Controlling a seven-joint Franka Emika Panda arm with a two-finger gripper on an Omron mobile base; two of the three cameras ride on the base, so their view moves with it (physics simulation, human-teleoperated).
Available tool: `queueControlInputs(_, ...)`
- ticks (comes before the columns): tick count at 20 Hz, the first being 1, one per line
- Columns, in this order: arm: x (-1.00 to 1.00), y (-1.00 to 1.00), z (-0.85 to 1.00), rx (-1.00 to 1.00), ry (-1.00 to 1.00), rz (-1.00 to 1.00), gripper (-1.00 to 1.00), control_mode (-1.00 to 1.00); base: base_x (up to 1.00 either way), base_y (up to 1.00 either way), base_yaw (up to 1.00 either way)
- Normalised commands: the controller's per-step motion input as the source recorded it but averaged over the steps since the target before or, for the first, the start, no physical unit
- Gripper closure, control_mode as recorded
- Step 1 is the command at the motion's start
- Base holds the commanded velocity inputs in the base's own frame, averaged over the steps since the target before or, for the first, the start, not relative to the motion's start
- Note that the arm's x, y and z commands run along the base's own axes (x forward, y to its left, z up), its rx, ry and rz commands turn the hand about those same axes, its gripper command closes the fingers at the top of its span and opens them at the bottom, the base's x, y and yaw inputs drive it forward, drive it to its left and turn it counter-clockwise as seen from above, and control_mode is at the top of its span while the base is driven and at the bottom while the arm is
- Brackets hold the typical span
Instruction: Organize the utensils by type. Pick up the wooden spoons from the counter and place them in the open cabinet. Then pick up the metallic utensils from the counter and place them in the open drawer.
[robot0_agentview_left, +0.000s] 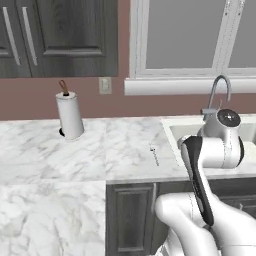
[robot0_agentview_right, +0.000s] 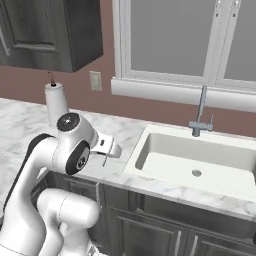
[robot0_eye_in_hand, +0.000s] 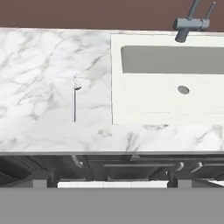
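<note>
Kitchen, white marble counter (robot0_agentview_left: 60, 155) with sink (robot0_eye_in_hand: 168, 70) inset. One silver-white utensil (robot0_eye_in_hand: 75, 98) lies flat near the counter's front edge, just left of the sink, free for picking. Gripper (robot0_agentview_right: 111, 148) hovers above it, jaws wide, empty.

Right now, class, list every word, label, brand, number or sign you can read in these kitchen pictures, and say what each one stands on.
None: no readable text.
The wall outlet plate, paper towel roll, faucet, sink, cabinet doors, counter and the silver utensil are all unmarked.
</note>
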Motion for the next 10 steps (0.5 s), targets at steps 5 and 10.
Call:
queueControlInputs(5, 0.0, 0.0, 0.0, 0.0, 0.0, 0.0, -1.0, 1.0, 0.62, 0.0, -0.01)
queueControlInputs(10, 0.0, 0.0, 0.0, 0.0, 0.0, 0.0, -1.0, 1.0, 0.23, 0.0, -0.13)
